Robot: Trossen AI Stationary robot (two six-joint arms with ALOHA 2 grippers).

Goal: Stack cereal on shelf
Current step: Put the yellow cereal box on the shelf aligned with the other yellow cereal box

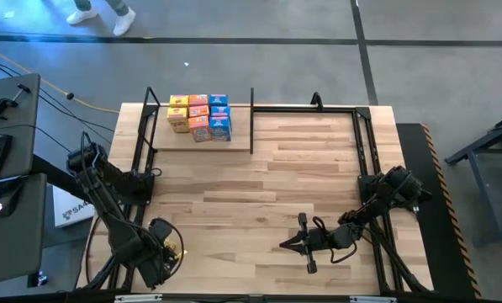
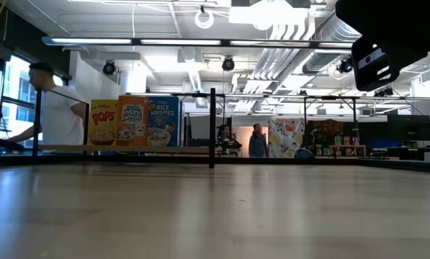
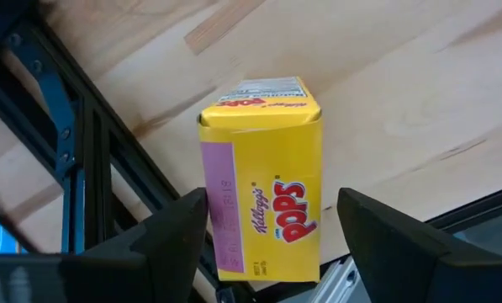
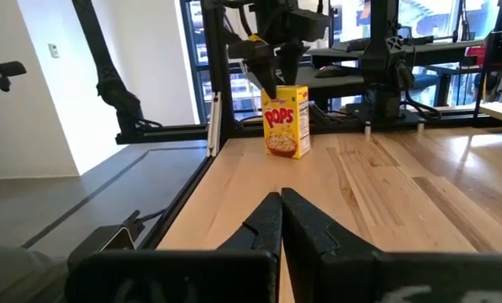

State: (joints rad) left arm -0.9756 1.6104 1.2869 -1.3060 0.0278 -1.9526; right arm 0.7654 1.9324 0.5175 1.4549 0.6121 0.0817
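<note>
At the near left corner of the table (image 1: 259, 189), the left tool (image 3: 272, 227) stands over an upright yellow Pops box (image 3: 263, 181), its two fingers (image 3: 179, 231) closing on either side of the carton with a gap showing at only one flank (so nothing is gripped). The right tool (image 4: 282, 210) hovers near the front right of the table, its fingers pressed together and holding nothing. From overhead, the shelf (image 1: 162, 143) at the far left carries a cluster of cereal boxes (image 1: 200, 116), yellow, orange and blue, while the box under the left tool is mostly hidden by the arm. The right wrist view shows that same box standing on the table by the black frame, the left tool right above it. The low view shows three shelf boxes front-on and a person behind.
</note>
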